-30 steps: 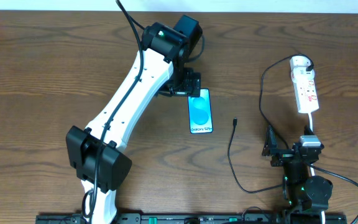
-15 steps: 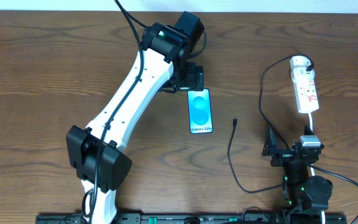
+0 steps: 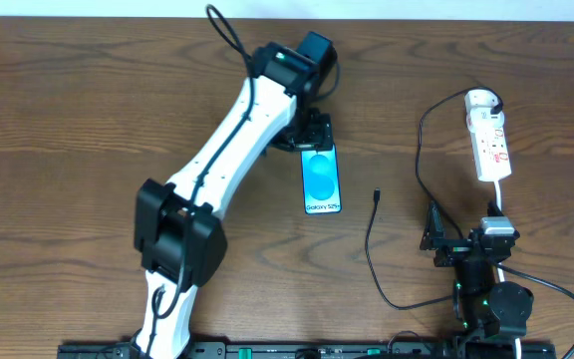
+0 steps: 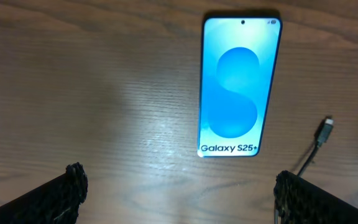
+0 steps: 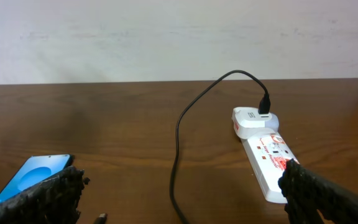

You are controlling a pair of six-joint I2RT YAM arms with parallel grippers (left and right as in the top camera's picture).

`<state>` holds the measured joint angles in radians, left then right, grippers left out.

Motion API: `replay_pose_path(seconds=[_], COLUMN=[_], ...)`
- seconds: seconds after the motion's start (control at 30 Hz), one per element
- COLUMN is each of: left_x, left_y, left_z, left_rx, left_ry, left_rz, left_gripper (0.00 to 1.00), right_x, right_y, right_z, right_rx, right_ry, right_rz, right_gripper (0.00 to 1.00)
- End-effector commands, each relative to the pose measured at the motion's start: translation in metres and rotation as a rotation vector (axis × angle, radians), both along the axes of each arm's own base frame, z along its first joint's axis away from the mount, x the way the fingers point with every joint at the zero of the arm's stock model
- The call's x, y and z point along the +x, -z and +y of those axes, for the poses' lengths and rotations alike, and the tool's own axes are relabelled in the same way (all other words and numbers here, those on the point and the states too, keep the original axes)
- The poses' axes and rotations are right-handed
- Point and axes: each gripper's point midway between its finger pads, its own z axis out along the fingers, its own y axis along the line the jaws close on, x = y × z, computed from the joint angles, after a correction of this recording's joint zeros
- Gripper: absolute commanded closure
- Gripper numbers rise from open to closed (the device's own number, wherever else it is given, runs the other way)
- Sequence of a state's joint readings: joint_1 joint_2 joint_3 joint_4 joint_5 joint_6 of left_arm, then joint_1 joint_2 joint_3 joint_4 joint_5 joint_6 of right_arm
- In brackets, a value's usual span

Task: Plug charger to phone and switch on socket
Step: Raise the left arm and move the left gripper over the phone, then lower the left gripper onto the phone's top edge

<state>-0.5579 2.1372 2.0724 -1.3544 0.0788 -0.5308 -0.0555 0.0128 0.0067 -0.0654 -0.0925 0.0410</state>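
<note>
Left gripper [image 3: 313, 133], fingers spread wide and holding nothing, hovers at the far end of the phone [image 3: 322, 179]; phone lies flat, screen up, near the middle of the table [image 3: 88, 120]; charger [image 3: 377, 195] tip rests just right of the phone, apart from it, its black cable looping round to the socket [image 3: 489, 140]; right gripper [image 3: 464, 239], fingers likewise spread and empty, sits by the near edge; socket lies at far right, beyond that gripper.

The phone [image 3: 322, 179] lies flat, face up, screen lit. The charger [image 3: 368, 239], a black cable, lies with its tip unplugged just right of the phone. The socket [image 3: 490, 145], a white strip, lies well to the right.
</note>
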Motion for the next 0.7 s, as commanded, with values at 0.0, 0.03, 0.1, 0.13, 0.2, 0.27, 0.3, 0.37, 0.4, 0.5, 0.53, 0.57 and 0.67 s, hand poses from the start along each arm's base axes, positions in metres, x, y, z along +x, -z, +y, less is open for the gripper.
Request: replay_pose_path(seconds=[0.0,0.03,0.1,0.13,0.2,0.27,0.3,0.37,0.4,0.5,0.53,0.57,0.67], left_x=[-0.004,-0.003,-0.003,-0.002,-0.001,0.000,0.000,0.000,0.000,-0.001,-0.001,-0.002,-0.002], left_y=[0.016,0.021,0.025,0.027,0.029,0.032,0.034,0.038,0.040,0.045,0.046,0.047,0.046], left_z=[-0.007,-0.010,-0.012,-0.014,-0.015,-0.017,-0.017,-0.017,-0.017,-0.017,-0.018,-0.019,-0.024], left_rx=[0.028,0.030,0.030,0.029,0.028,0.028,0.031,0.035,0.039,0.045,0.047,0.047,0.040], left_ry=[-0.027,-0.045,-0.065,-0.066,-0.065,-0.079,-0.092,-0.108,-0.111,-0.109,-0.108,-0.106,-0.096], left_rz=[0.026,0.030,0.032,0.031,0.029,0.031,0.035,0.043,0.047,0.057,0.059,0.059,0.050], left_gripper=[0.02,0.02,0.02,0.02,0.02,0.02,0.02,0.02,0.02,0.02,0.02,0.02,0.02], right_x=[0.000,0.000,0.000,0.000,0.000,0.000,0.000,0.000,0.000,0.000,0.000,0.000,0.000], right_y=[0.001,0.001,0.001,0.001,0.001,0.001,0.001,0.001,0.001,0.001,0.001,0.001,0.001], right_z=[0.000,0.000,0.000,0.000,0.000,0.000,0.000,0.000,0.000,0.000,0.000,0.000,0.000], right_rx=[0.006,0.006,0.006,0.006,0.006,0.006,0.006,0.006,0.006,0.006,0.006,0.006,0.006], right_ry=[0.000,0.000,0.000,0.000,0.000,0.000,0.000,0.000,0.000,0.000,0.000,0.000,0.000], right_rz=[0.003,0.003,0.003,0.003,0.003,0.003,0.003,0.003,0.003,0.003,0.003,0.003,0.003], right_gripper=[0.01,0.01,0.01,0.01,0.01,0.01,0.01,0.01,0.01,0.01,0.01,0.01,0.01])
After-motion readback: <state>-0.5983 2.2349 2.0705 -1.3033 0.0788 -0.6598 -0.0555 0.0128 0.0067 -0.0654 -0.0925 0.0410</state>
